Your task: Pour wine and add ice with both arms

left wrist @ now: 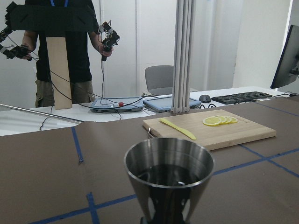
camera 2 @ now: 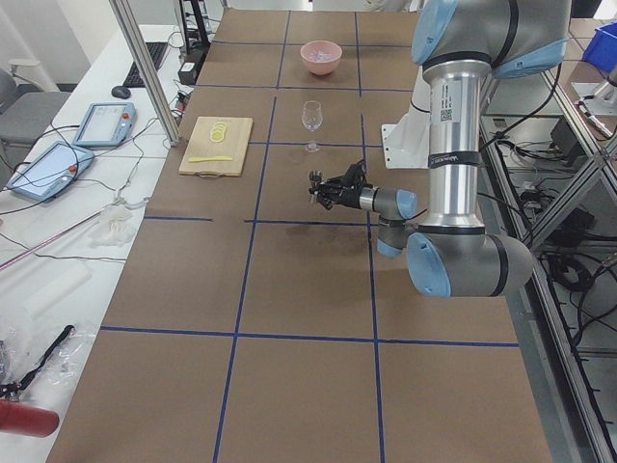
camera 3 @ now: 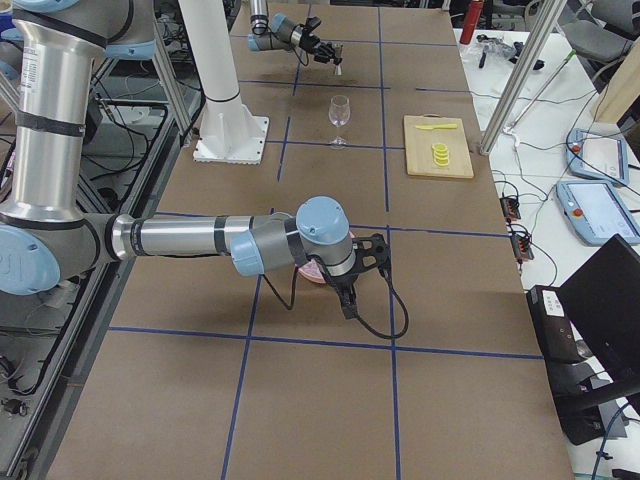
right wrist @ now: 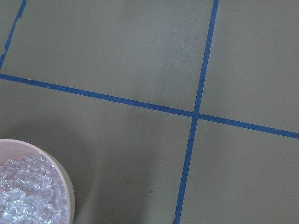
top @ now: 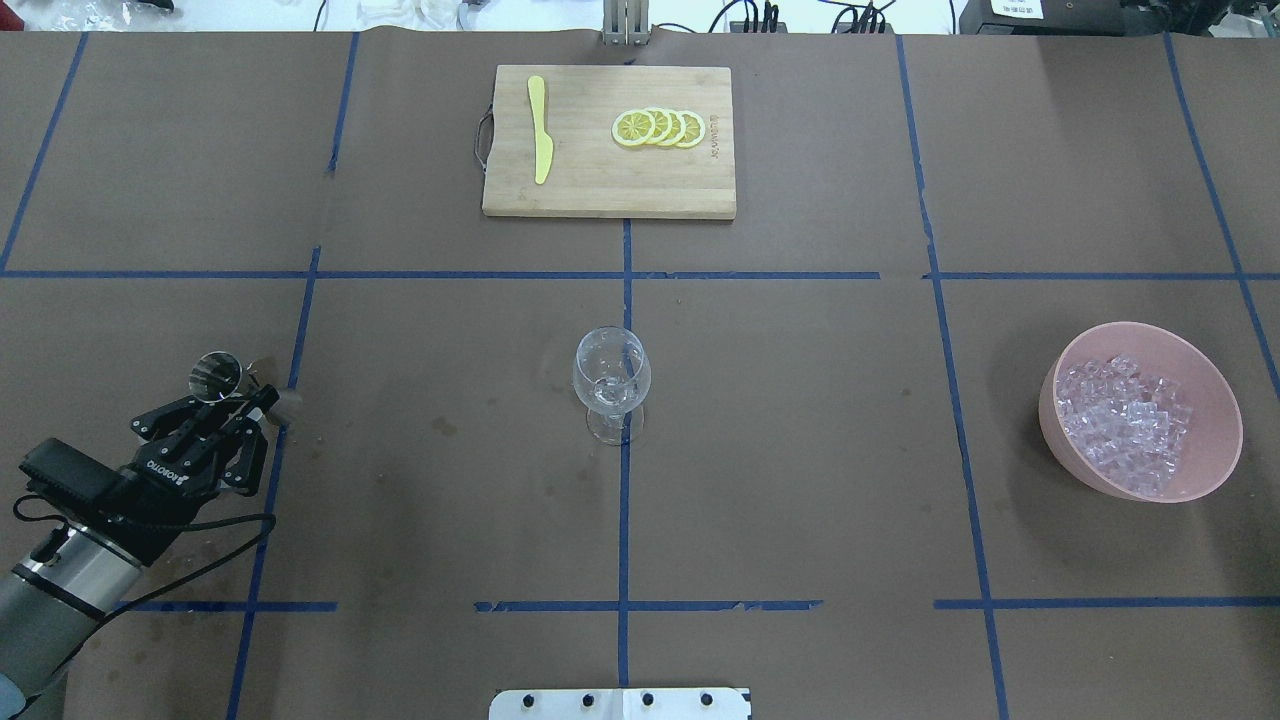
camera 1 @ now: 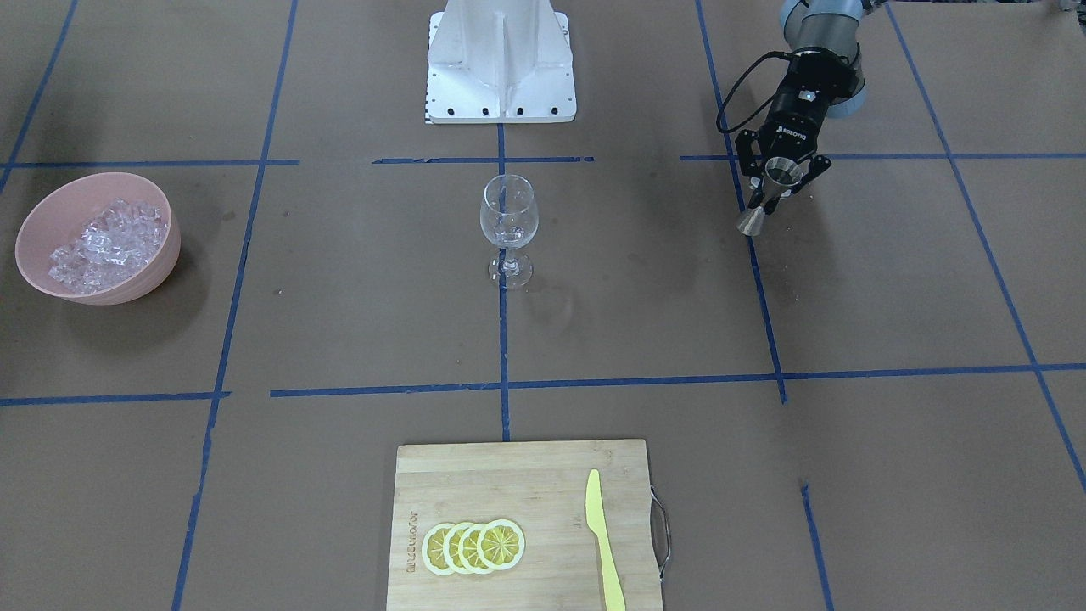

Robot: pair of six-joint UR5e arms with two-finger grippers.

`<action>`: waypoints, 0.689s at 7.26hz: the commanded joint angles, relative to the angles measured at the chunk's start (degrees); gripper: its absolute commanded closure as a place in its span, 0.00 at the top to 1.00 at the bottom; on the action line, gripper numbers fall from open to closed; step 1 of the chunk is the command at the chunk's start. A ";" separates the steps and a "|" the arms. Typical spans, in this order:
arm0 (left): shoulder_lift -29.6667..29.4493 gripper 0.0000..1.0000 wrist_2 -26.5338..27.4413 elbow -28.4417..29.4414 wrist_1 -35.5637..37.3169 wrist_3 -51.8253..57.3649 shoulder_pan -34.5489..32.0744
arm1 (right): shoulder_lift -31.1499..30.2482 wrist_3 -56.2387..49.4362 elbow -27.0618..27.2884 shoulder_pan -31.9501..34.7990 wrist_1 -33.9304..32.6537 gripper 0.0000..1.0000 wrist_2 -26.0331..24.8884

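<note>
Holding the jigger: the left gripper [camera 1: 778, 187], out at 9 o'clock from the wine glass in the overhead view, is clamping its fingers on the waist of the steel jigger [left wrist: 169, 177]. A dark reflection is showing in the upper cup.
Wine glass: the wine glass [top: 611, 385] is standing upright at the middle of the brown counter [top: 800, 450], on a blue tape line [top: 626, 250]. It is standing well apart from both grippers.
Cutting board: the cutting board [top: 600, 185] is lying at 12 o'clock from the glass. It is carrying a yellow knife [top: 540, 140] on its 9 o'clock side and four overlapping lemon slices [top: 660, 128] toward its 3 o'clock side.
Pink bowl: the pink bowl [top: 1212, 395] is sitting at 3 o'clock from the glass.
Ice: the ice [top: 1125, 420] is lying heaped inside the bowl.
Right gripper: the right gripper [camera 3: 348, 290] is hanging over the bowl in the right-side view, hiding most of it. I cannot tell whether its fingers are apart or together. Its wrist camera is catching the bowl's rim and ice at 7 o'clock.
</note>
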 commanded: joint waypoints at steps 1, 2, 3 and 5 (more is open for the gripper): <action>-5.38 0.00 -6.04 -2.40 8.80 4.08 -4.94 | -0.09 0.00 0.00 0.00 0.00 1.00 -0.12; -8.55 0.00 -5.96 -4.16 15.11 4.71 -5.04 | -0.18 0.00 0.00 0.09 0.00 1.00 -0.12; -12.23 0.00 -5.96 -6.18 23.09 4.81 -5.04 | -0.18 0.78 0.00 0.09 0.00 1.00 -0.12; -20.58 0.00 -5.79 -7.69 37.27 5.85 -4.95 | -0.09 2.10 0.00 0.09 0.00 1.00 -0.21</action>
